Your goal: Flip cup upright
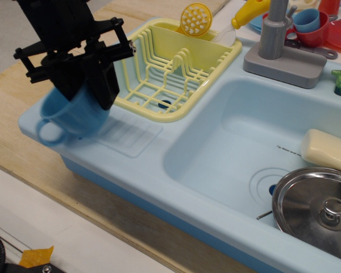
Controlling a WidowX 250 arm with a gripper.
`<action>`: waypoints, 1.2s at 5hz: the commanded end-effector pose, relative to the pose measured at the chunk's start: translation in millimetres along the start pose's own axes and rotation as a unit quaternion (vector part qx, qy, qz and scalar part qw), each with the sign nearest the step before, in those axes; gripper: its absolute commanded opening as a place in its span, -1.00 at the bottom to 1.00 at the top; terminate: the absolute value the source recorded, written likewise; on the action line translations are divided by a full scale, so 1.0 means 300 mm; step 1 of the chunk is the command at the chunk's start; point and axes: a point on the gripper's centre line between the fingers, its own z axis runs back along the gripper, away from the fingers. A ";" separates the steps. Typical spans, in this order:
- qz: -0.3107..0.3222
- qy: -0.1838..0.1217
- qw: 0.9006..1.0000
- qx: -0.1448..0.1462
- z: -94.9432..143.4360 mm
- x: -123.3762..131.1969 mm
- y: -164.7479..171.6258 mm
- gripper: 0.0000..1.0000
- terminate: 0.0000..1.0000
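Note:
The cup is a medium-blue glossy mug with a round loop handle pointing lower left. It sits tilted at the left end of the light blue sink unit, its image blurred. My black gripper comes down from above with its fingers at the cup's upper part, shut on it. The cup's opening shows at the upper left, with one finger in it.
A yellow dish rack stands just right of the cup. The basin holds a steel pot lid and a cream bottle-like object. A grey faucet, a small light-blue cup in a red bowl stand behind. A wooden table edge lies left.

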 end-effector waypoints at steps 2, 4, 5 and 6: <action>-0.007 -0.010 1.000 0.002 0.006 0.010 0.002 -1.00 -1.00; -0.028 -0.012 1.000 -0.008 -0.005 0.031 -0.021 1.00 -1.00; -0.043 -0.010 0.999 -0.015 -0.014 0.046 -0.034 1.00 -1.00; -0.059 -0.010 0.998 -0.020 -0.016 0.051 -0.035 1.00 -1.00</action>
